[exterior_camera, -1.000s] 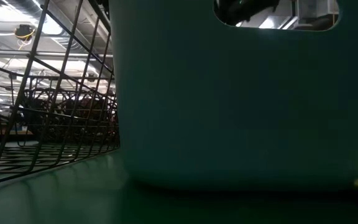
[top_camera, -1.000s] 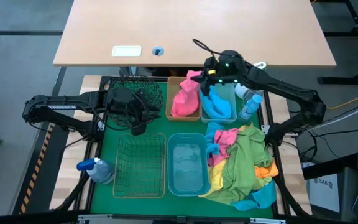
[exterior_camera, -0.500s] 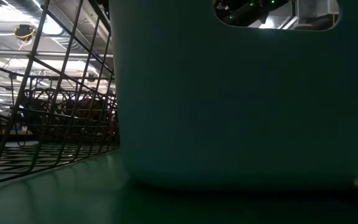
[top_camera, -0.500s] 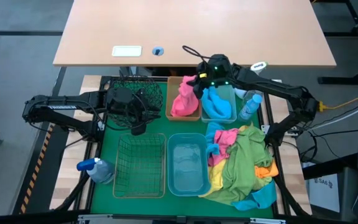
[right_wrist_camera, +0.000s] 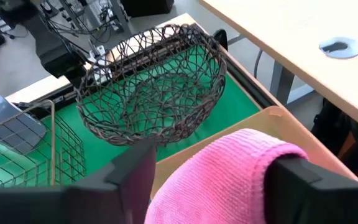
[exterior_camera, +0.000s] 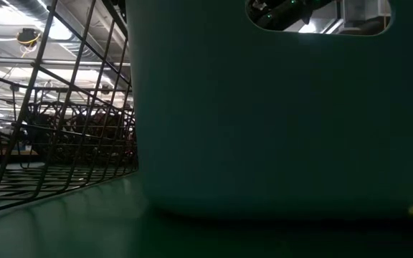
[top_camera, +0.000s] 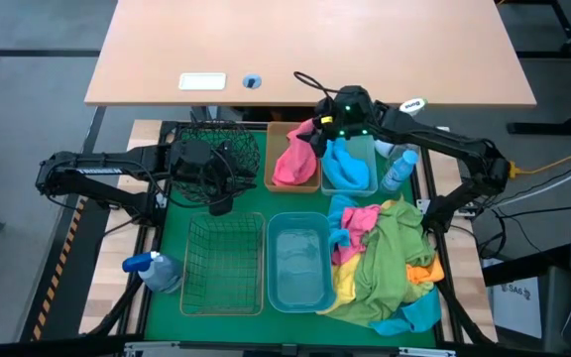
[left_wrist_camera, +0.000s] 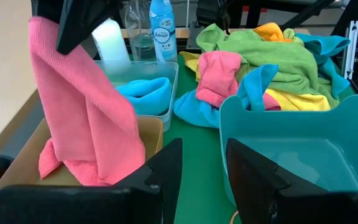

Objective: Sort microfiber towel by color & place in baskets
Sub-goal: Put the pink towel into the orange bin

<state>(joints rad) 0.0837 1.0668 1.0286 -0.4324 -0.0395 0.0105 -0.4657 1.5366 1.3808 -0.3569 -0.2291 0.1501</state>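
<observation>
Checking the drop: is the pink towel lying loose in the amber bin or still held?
Just being let go. The right gripper is opening to release the pink towel, which hangs upright, its lower end resting in the amber bin.

We see a soft, fuzzy pink cloth towel (right_wrist_camera: 229, 168) with fine ribs. The round basket (right_wrist_camera: 151, 93) is thin dark wire, twisted in a rough web. The square basket (top_camera: 224, 263) is straight shiny metal wire. The amber bin (left_wrist_camera: 148, 134) and the big blue bin (left_wrist_camera: 303, 143) are smooth see-through plastic. The mat (top_camera: 181, 213) under them is flat matt green. The desk (top_camera: 310, 45) looks like smooth pale wood. The pile of towels (left_wrist_camera: 266, 59) is soft cloth too.
</observation>
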